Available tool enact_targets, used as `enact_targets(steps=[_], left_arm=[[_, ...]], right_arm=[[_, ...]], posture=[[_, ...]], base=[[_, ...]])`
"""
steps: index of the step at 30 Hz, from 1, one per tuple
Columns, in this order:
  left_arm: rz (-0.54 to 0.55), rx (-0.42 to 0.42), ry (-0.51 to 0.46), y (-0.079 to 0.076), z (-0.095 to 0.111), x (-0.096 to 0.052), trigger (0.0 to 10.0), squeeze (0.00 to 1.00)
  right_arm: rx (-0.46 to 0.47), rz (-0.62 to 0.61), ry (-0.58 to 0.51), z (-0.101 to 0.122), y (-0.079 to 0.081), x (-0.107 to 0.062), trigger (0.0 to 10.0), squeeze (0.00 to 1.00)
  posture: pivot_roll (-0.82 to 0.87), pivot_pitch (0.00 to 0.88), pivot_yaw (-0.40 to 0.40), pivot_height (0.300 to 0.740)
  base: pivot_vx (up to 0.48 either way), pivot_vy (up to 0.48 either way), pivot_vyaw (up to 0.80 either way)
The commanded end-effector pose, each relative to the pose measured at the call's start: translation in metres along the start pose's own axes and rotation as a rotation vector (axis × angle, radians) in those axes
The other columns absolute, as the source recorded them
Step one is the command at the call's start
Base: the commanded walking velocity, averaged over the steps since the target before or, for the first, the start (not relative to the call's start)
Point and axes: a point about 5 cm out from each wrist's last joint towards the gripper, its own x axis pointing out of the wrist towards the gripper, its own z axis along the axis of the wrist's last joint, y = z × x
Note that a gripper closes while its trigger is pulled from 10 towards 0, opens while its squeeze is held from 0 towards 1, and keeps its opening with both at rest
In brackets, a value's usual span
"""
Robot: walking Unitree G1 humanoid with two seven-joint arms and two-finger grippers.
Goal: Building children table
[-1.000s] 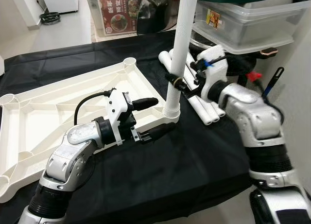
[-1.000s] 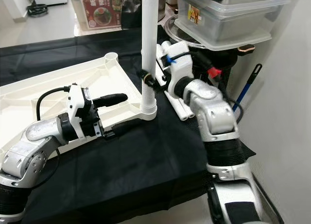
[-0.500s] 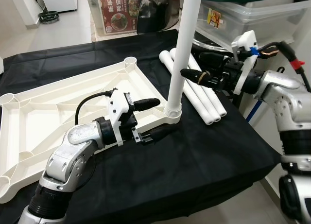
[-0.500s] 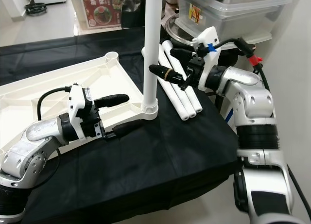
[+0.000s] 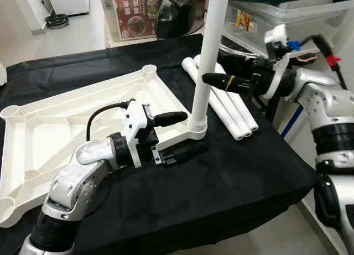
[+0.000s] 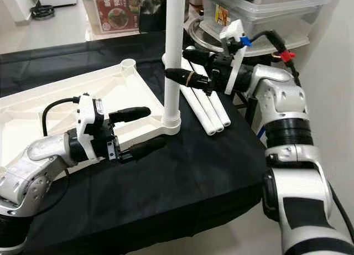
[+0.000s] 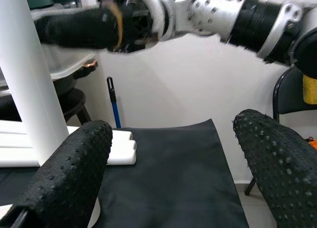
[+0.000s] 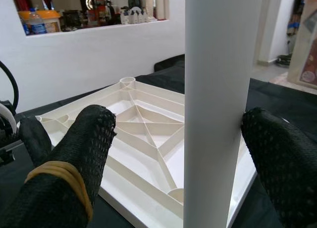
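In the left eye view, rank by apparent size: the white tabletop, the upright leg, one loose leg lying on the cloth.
1. white tabletop: largest.
2. upright leg: next, though its top is cut off by the frame.
3. loose leg: smallest, but it lies farther off, so this ranking is unsure.

Black-clothed table (image 5: 232,172) bears white tabletop (image 5: 61,122), three legs (image 5: 229,108)

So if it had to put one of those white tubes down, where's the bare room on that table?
The near black cloth, in front of the upside-down white plastic tabletop, is bare. The spot by the upright white leg is crowded: three loose white tubes and both tools.
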Motion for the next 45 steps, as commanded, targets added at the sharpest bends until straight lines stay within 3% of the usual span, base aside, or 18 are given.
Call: enact_targets(steps=[1, 11, 12, 13, 14, 15, 24, 26, 28, 34, 40, 43, 45], left_arm=[[-0.007, 0.006, -0.001, -0.001, 0.005, -0.003, 10.0, 0.0], [0.011, 0.013, -0.027, -0.008, 0.028, -0.012, 10.0, 0.0], [0.015, 0.013, -0.026, -0.01, 0.032, -0.014, 10.0, 0.0], [0.015, 0.013, -0.026, -0.01, 0.032, -0.014, 10.0, 0.0], [0.017, 0.011, -0.023, -0.01, 0.033, -0.014, 10.0, 0.0], [0.02, 0.009, -0.019, -0.01, 0.033, -0.015, 10.0, 0.0], [0.044, -0.011, -0.015, -0.011, 0.034, -0.015, 10.0, 0.0], [0.055, -0.01, -0.021, -0.01, 0.035, -0.014, 10.0, 0.0], [0.055, -0.01, -0.021, -0.01, 0.035, -0.014, 10.0, 0.0], [0.069, -0.007, -0.042, -0.009, 0.035, -0.011, 10.0, 0.0], [0.066, -0.006, -0.056, -0.01, 0.035, -0.007, 10.0, 0.0], [0.055, -0.006, -0.074, -0.01, 0.035, -0.001, 10.0, 0.0], [0.055, -0.006, -0.074, -0.01, 0.035, -0.001, 10.0, 0.0]], right_arm=[[-0.025, 0.046, 0.019, 0.0, 0.001, 0.006, 10.0, 0.0], [-0.04, 0.092, 0.023, 0.0, -0.002, 0.015, 9.9, 0.0], [-0.036, 0.089, 0.015, 0.0, -0.003, 0.014, 3.8, 0.0], [-0.036, 0.089, 0.015, 0.0, -0.003, 0.014, 3.8, 0.0], [-0.036, 0.088, 0.012, 0.0, -0.004, 0.013, 0.8, 0.0], [-0.037, 0.086, 0.012, -0.001, -0.005, 0.012, 0.0, 0.0], [-0.115, 0.04, 0.018, 0.008, -0.009, 0.01, 0.0, 0.0], [-0.173, 0.001, 0.024, 0.01, -0.007, 0.016, 0.0, 0.0], [-0.173, 0.001, 0.024, 0.01, -0.007, 0.016, 0.0, 0.0], [-0.277, -0.175, 0.08, -0.003, 0.001, 0.041, 0.0, 0.0], [-0.225, -0.334, 0.094, -0.018, 0.011, 0.057, 0.0, 0.0], [-0.063, -0.514, 0.096, -0.04, 0.03, 0.073, 0.0, 0.0], [-0.063, -0.514, 0.096, -0.04, 0.03, 0.073, 0.0, 0.0]], posture=[[-0.02, 0.141, -0.005, 0.74], [0.02, 0.224, -0.006, 0.74], [0.03, 0.243, -0.002, 0.74], [0.03, 0.243, -0.002, 0.74], [0.03, 0.245, -0.002, 0.74], [0.03, 0.255, 0.001, 0.74], [0.02, 0.259, 0.0, 0.74], [0.02, 0.254, -0.002, 0.74], [0.02, 0.254, -0.002, 0.74], [-0.01, 0.229, -0.012, 0.74], [-0.02, 0.213, -0.015, 0.74], [-0.03, 0.191, -0.018, 0.74], [-0.03, 0.191, -0.018, 0.74]], base=[[0.0, 0.0, 0.0], [0.0, 0.0, 0.0], [0.0, 0.0, 0.0], [0.0, 0.0, 0.0], [0.0, 0.0, 0.0], [0.0, 0.0, 0.0], [0.0, 0.0, 0.0], [0.0, 0.0, 0.0], [0.0, 0.0, 0.0], [0.0, 0.0, 0.0], [0.0, 0.0, 0.0], [0.0, 0.0, 0.0], [0.0, 0.0, 0.0]])
